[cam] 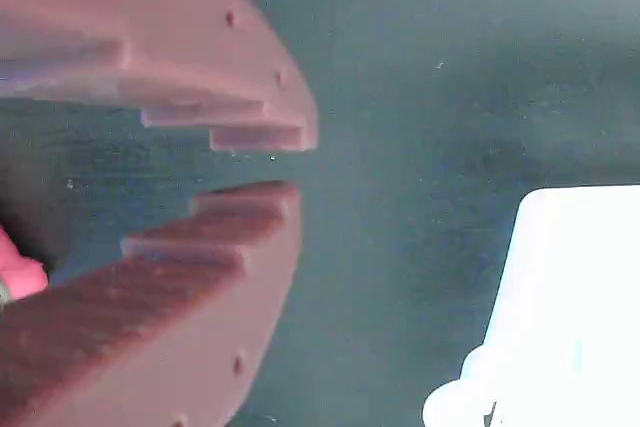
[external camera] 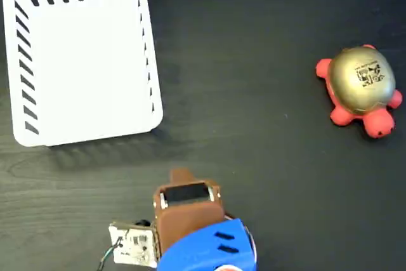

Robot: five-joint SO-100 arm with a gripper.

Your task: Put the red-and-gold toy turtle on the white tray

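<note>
The red-and-gold toy turtle point(external camera: 361, 87) sits on the dark table at the right of the fixed view, gold shell up with a black printed mark, coral-red head and feet showing around it. At the top left lies the white tray point(external camera: 82, 61), with nothing in it; its corner also shows at the lower right of the wrist view as the tray point(cam: 570, 297). My gripper point(external camera: 182, 176) is low in the middle, apart from both, its brown tip pointing up the picture. In the wrist view the gripper point(cam: 295, 162) has its toothed jaws almost together, holding nothing. A bit of the turtle shows at the left edge of the wrist view.
The blue and brown arm point(external camera: 203, 245) and a small circuit board point(external camera: 133, 242) with wires fill the bottom edge of the fixed view. Bare dark wood-grain table point(external camera: 254, 125) lies between gripper, tray and turtle.
</note>
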